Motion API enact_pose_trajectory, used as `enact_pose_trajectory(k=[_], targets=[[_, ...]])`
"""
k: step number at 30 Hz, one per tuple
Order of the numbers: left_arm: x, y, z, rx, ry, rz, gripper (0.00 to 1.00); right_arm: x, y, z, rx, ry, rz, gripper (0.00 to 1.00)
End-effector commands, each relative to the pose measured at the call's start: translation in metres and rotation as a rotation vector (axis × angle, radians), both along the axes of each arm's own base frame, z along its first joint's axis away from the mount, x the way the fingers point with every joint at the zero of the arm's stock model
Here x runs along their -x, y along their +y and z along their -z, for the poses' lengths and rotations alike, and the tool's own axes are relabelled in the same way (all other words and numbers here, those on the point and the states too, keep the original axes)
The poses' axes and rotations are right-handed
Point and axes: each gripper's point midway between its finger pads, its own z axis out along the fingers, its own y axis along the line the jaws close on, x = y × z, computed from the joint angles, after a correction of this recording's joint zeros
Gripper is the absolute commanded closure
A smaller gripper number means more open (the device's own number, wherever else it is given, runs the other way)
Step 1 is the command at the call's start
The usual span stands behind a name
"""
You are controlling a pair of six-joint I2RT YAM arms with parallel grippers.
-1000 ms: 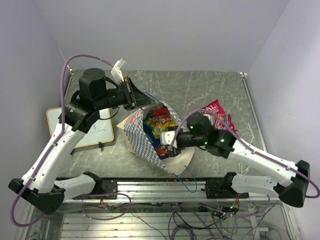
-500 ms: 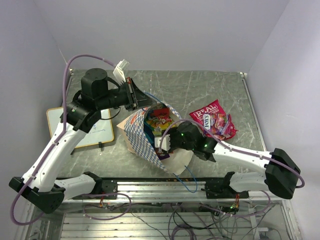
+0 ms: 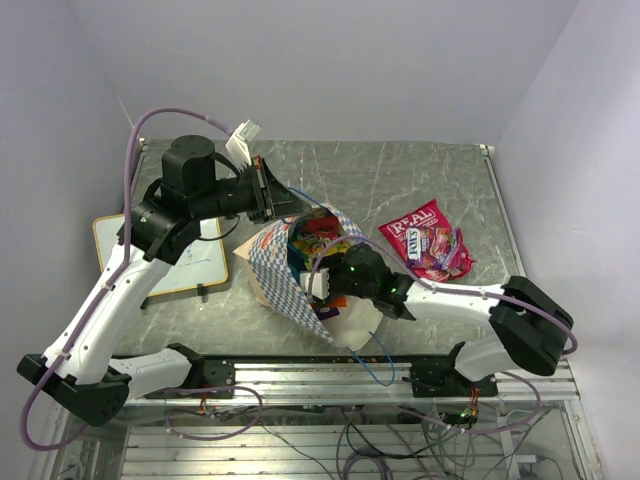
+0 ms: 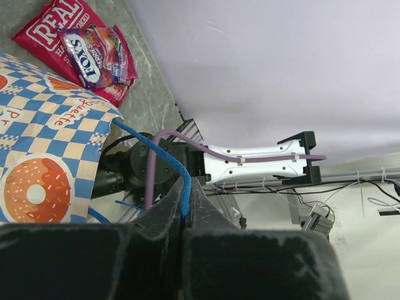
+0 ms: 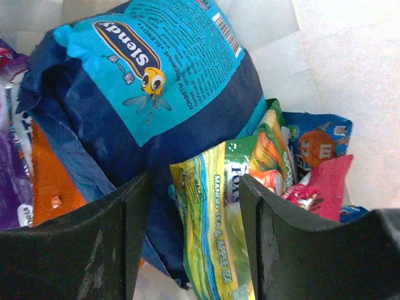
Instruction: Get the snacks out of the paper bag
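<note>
The checkered paper bag point(image 3: 275, 262) stands open mid-table with bright snacks point(image 3: 318, 235) inside. My left gripper point(image 3: 268, 192) is shut on the bag's blue cord handle point(image 4: 167, 164), holding it up at the bag's far rim. My right gripper point(image 3: 322, 284) is open inside the bag's mouth. In the right wrist view its fingers point(image 5: 265, 244) straddle a yellow-green packet point(image 5: 219, 231), beside a large blue packet point(image 5: 150, 94), an orange one point(image 5: 53, 181) and a red one point(image 5: 325, 184). A red packet point(image 3: 413, 232) and a purple packet point(image 3: 445, 252) lie on the table right of the bag.
A white framed writing board point(image 3: 180, 265) lies at the left table edge under my left arm. The metal rail point(image 3: 320, 372) runs along the near edge. Walls close in behind and to both sides.
My right gripper has moved down from just above the bag's mouth to the snacks. The left gripper has held the handle still.
</note>
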Motion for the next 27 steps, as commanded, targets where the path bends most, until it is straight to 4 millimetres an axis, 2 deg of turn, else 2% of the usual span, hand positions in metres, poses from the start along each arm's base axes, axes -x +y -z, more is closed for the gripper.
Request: enact_pose_trajectory(k=[1,5,6,8,9,15,22,27], targets=[[0.011,0.002,-0.02,0.026,-0.053,0.021,0.93,-0.021,0.009,-0.005,-0.047,-0.052,0.059,0.42],[0.012,0.004,-0.018,0.019,-0.044,0.011,0.93,-0.037,0.004,0.007,0.006,-0.075,0.127,0.47],[0.011,0.005,-0.016,0.014,-0.039,0.002,0.93,-0.04,0.003,0.006,0.009,-0.08,0.143,0.52],[0.01,0.007,-0.013,0.006,-0.03,-0.014,0.93,-0.042,0.001,0.001,0.004,-0.087,0.151,0.76],[0.009,0.007,-0.012,0.006,-0.026,-0.02,0.93,-0.042,0.001,-0.002,-0.005,-0.09,0.151,0.82],[0.004,0.012,-0.012,-0.002,-0.032,-0.074,0.93,-0.025,0.0,-0.03,-0.068,-0.028,0.11,1.0],[-0.004,0.014,-0.014,0.002,-0.039,-0.12,0.93,0.012,-0.001,-0.074,-0.173,0.113,0.031,1.0],[-0.011,0.018,-0.018,-0.001,-0.044,-0.172,0.93,0.028,-0.007,-0.122,-0.299,0.242,0.078,1.0]])
